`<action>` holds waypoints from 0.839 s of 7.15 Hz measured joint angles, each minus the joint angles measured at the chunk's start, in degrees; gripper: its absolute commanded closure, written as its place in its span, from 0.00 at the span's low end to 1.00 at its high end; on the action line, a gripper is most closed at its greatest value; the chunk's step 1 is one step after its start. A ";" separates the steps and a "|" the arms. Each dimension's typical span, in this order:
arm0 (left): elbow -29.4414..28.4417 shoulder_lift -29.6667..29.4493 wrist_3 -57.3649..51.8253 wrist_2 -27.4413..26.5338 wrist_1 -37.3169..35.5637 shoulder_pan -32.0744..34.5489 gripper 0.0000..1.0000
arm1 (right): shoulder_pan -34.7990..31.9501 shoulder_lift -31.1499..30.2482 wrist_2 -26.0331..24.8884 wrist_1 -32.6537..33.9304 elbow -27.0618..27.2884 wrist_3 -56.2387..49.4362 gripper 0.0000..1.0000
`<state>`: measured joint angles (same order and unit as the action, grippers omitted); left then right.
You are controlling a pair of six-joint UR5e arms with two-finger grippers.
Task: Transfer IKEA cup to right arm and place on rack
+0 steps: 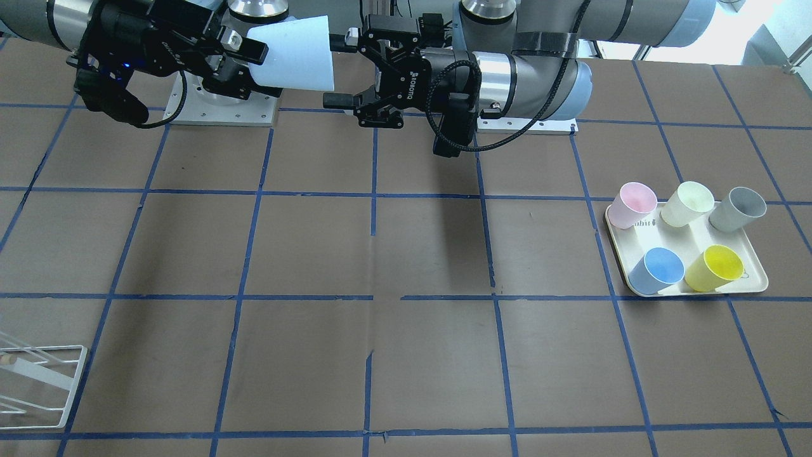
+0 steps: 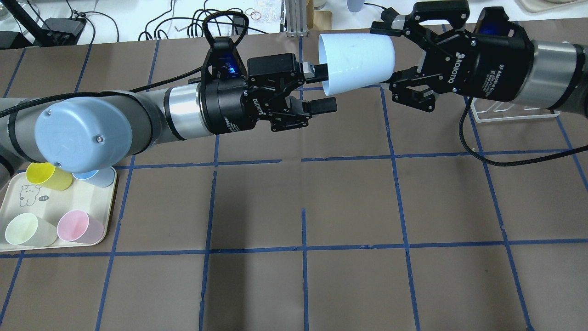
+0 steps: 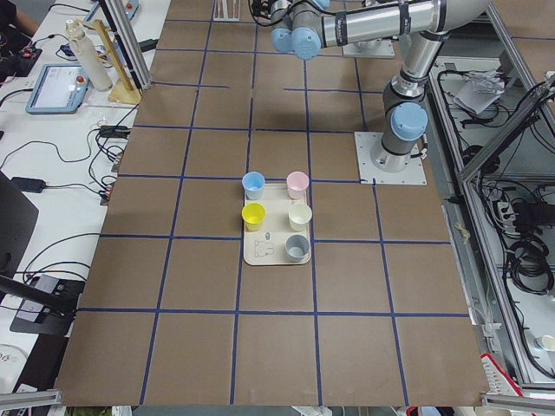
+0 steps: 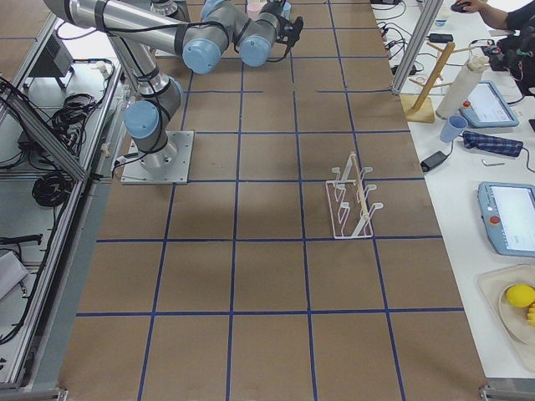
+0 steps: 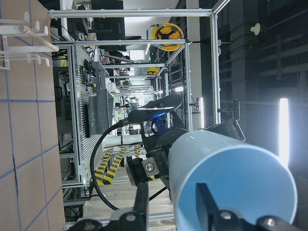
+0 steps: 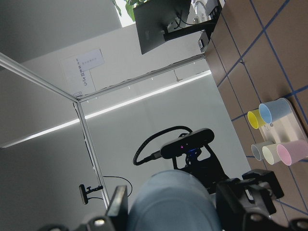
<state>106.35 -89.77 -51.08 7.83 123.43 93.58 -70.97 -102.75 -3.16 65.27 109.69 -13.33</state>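
The pale blue IKEA cup (image 2: 358,57) lies on its side in the air between the two grippers, high over the table's far middle. My right gripper (image 2: 387,55) is shut on its narrow base, a finger on each side, as the right wrist view (image 6: 173,202) shows. My left gripper (image 2: 321,88) is open at the cup's mouth, with one finger inside the rim and the other outside below it; the left wrist view shows the cup (image 5: 231,178) close up. The white wire rack (image 4: 355,200) stands on the table on the right arm's side, its corner also showing in the front view (image 1: 38,381).
A cream tray (image 1: 752,282) on the left arm's side holds several cups: a deeper blue one (image 1: 660,270), yellow (image 1: 717,266), pink (image 1: 634,203), pale green (image 1: 688,203) and grey (image 1: 739,209). The left arm is well clear of the tray.
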 measured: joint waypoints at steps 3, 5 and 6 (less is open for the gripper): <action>-0.60 0.35 6.24 -5.35 2.63 -6.84 0.00 | 6.16 0.00 -1.91 0.21 -1.52 1.47 0.51; -0.57 0.39 10.95 -14.17 3.31 -13.60 0.00 | 11.44 0.01 -16.50 0.91 -5.45 1.21 0.53; -0.80 0.29 13.86 -19.43 2.65 -16.39 0.00 | 13.00 0.08 -25.94 2.61 -8.56 0.80 0.58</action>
<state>105.55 -89.48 -37.22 -11.60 126.08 77.19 -57.98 -102.66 -29.10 67.89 101.13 -12.53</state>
